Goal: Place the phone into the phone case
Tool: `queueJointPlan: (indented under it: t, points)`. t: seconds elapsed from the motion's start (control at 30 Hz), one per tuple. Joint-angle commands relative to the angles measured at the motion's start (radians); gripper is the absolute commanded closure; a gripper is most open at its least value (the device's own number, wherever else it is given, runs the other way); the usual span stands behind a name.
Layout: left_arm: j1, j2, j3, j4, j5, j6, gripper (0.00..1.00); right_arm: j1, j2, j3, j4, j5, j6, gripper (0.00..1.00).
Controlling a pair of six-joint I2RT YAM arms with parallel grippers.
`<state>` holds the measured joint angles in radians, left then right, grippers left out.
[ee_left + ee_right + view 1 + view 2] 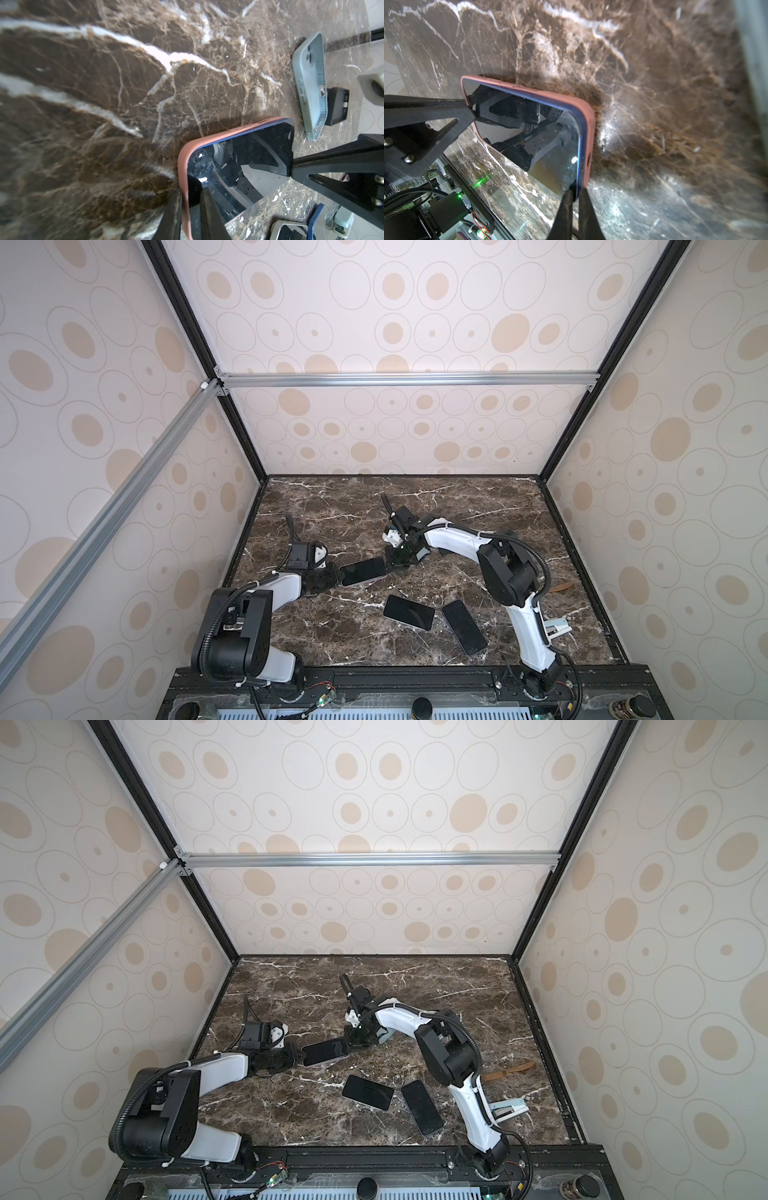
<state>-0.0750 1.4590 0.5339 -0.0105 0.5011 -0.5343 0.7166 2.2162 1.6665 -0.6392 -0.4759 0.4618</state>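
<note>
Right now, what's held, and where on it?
The phone, sitting in the pink case, is pinched at one end by the right gripper; the left gripper is still part open at the other.

White arm links (453,541), black joints (505,572), corrugated cables (536,556)

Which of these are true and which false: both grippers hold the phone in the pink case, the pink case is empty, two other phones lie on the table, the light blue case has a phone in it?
Both grippers hold it: false. The right gripper is shut on one end of the phone; the left gripper is still part open at the other.
Pink case empty: false. The pink case has that phone in it.
Two other phones on the table: true.
Light blue case filled: false. The light blue case lies empty.
</note>
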Motion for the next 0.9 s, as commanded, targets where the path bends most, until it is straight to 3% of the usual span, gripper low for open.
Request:
queueJointPlan:
  t: [0.0, 0.87]
  points:
    - [-0.016, 0.041, 0.002, -0.044, -0.013, 0.019, 0.83, 0.041, 0.141, -0.04, -0.007, 0.04, -0.023, 0.91]
    - [-0.022, 0.049, 0.0, -0.043, -0.011, 0.017, 0.84, 0.075, 0.271, -0.078, 0.012, 0.125, -0.03, 0.91]
